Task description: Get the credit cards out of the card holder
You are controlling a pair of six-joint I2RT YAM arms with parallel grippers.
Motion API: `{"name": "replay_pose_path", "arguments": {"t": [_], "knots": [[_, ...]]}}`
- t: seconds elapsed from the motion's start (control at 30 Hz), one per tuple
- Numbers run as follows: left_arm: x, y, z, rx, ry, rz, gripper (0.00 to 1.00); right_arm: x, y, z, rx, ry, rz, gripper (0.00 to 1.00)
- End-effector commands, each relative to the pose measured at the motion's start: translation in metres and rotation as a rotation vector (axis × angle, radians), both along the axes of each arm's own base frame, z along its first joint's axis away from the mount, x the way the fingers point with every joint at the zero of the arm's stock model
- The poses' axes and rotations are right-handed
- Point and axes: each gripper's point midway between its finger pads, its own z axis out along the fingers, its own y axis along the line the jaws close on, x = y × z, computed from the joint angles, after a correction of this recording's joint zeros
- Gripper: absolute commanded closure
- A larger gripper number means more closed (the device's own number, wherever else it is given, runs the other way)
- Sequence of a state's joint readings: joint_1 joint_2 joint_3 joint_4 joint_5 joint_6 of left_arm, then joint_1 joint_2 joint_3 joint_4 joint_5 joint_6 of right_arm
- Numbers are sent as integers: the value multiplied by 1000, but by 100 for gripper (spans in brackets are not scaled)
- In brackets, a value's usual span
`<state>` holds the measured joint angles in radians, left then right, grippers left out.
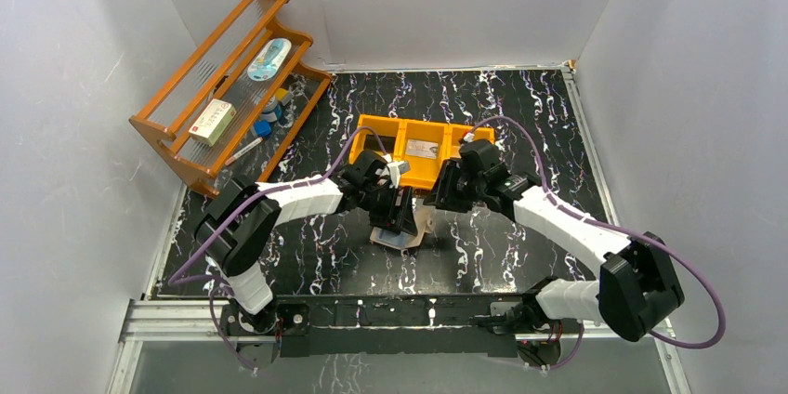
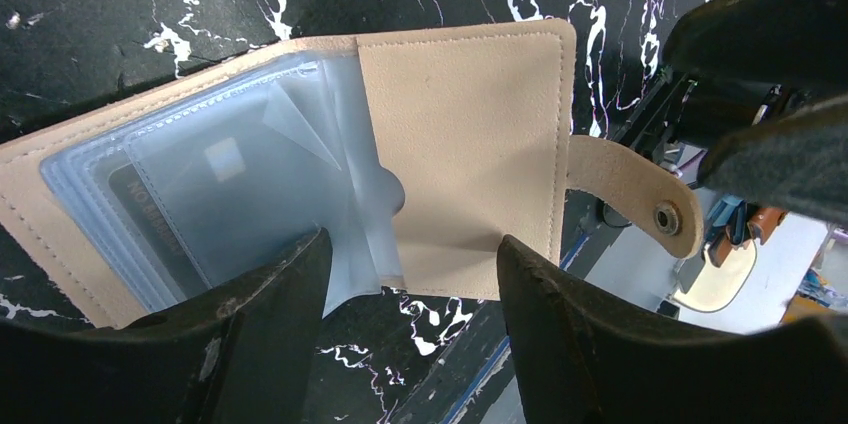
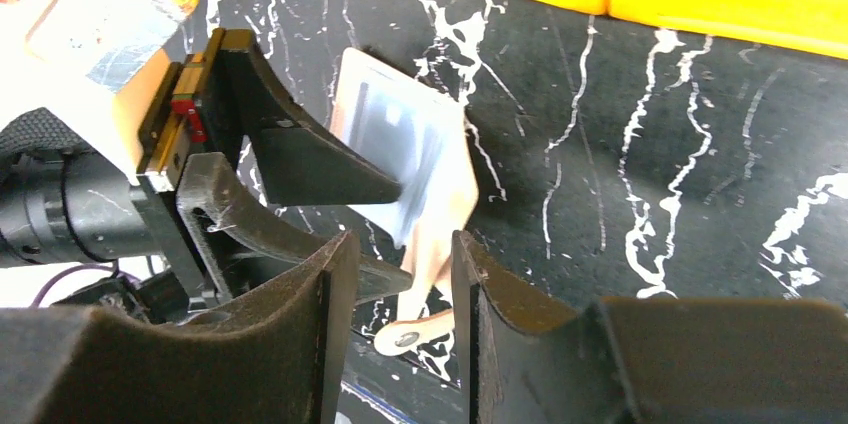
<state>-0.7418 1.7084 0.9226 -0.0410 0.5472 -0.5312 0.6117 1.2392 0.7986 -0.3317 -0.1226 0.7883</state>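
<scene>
Card holder (image 2: 460, 144): lies open on the black marble table (image 1: 520, 227), directly below the left gripper (image 2: 412, 244), its long axis across that gripper's parted, empty jaws. Right gripper (image 3: 403, 241): jaws partly open, gripping nothing, the closing tab (image 2: 640, 189) lying between them.

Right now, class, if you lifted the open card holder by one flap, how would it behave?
Probably floppy: the card holder is thin and folds, so its free half may droop. Its glossy sleeves may slip and fan out.
</scene>
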Motion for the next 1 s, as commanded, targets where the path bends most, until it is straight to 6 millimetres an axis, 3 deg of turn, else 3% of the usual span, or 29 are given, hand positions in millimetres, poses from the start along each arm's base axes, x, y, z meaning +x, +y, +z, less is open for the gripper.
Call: {"name": "replay_pose_path", "arguments": {"t": [0.0,0.13,0.27,0.6,0.97], "knots": [[-4,1,-2,3,10,-14,40,11,29,29,139,-48,53,53],[-7,4,-6,20,26,-7,40,10,45,30,203,-17,100,56],[-7,8,-9,43,24,2,40,7,50,10,205,67,90,56],[-2,16,-5,78,-23,40,39,-12,17,-53,27,201,9,57],[15,30,17,128,-146,102,33,-17,-3,-71,-97,200,17,60]]}}
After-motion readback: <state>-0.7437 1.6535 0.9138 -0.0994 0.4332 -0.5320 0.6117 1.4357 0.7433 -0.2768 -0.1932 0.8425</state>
